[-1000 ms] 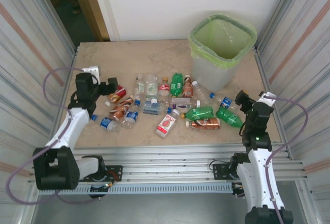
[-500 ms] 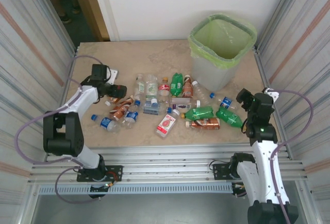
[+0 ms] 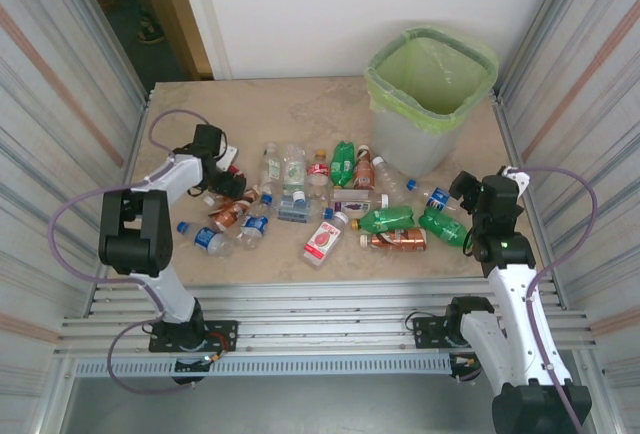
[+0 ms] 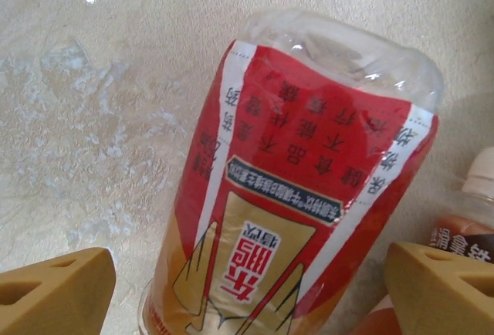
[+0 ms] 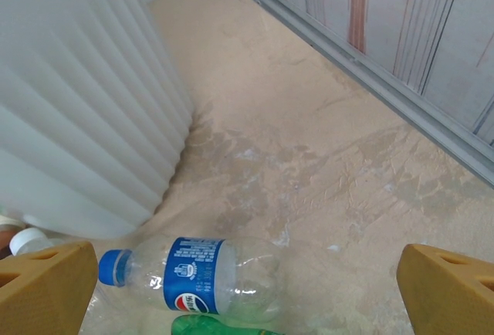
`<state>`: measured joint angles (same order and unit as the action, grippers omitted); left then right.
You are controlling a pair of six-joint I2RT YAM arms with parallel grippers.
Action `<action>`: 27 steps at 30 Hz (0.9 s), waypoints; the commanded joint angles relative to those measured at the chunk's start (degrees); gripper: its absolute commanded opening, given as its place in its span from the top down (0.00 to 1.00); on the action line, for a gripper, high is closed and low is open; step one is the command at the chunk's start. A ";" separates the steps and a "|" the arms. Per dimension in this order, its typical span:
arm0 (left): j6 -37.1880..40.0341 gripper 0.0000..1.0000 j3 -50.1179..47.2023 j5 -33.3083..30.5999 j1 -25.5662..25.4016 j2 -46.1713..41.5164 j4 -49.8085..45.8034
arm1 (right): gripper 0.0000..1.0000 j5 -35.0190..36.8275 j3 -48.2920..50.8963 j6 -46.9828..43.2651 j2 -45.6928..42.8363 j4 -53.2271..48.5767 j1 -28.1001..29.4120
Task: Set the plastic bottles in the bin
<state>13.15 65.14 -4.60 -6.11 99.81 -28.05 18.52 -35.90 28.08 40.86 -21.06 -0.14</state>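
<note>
Several plastic bottles (image 3: 320, 199) lie scattered across the middle of the table. My left gripper (image 3: 226, 182) is at the pile's left end. In the left wrist view it stands open (image 4: 247, 300) astride a red-and-gold labelled bottle (image 4: 301, 196), with its fingers (image 4: 54, 289) clear of the sides. My right gripper (image 3: 463, 192) is open (image 5: 247, 296) just right of a clear bottle with a blue label and cap (image 5: 193, 273) (image 3: 432, 196). A green bottle (image 5: 216, 326) lies beside it. The bin (image 3: 412, 144), lined with a light green bag, stands at the back right; its ribbed wall (image 5: 77, 103) is close by.
Corrugated metal walls (image 3: 60, 104) close in the left and right sides, with the right one (image 5: 401, 34) near my right gripper. Bare tabletop (image 3: 260, 109) lies behind the bottles and to the right of the bin (image 5: 332, 142). A railed frame (image 3: 320, 304) runs along the front edge.
My left arm has lowered and turned, and its gripper is now over the red-labelled bottle. My right gripper has hardly moved, staying near the blue-labelled bottle.
</note>
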 commanded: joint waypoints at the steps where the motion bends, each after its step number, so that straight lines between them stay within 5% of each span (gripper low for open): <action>1: 0.60 0.12 1.60 -0.40 0.72 2.06 -0.25 | 0.02 1.87 -1.38 1.19 -0.26 -0.30 0.72; 12: 0.56 0.26 3.58 2.12 2.07 6.31 0.02 | 0.02 2.19 -1.43 1.32 0.25 -0.11 1.47; 18: 0.61 0.44 5.02 2.52 2.15 7.44 -0.29 | 0.02 1.93 -2.22 1.31 0.35 -0.49 1.80; 21: 0.08 0.55 4.99 3.21 2.15 5.87 -0.10 | 0.02 1.52 -3.31 1.32 0.32 -1.23 1.95; 27: -2.07 0.59 2.39 6.87 2.15 -2.89 2.14 | 0.02 -1.58 -7.30 1.80 0.45 -3.39 3.15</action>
<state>12.75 68.34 -0.84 -4.16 103.74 -27.31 18.96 -39.90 28.14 41.23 -23.00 2.17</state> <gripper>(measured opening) 0.546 0.978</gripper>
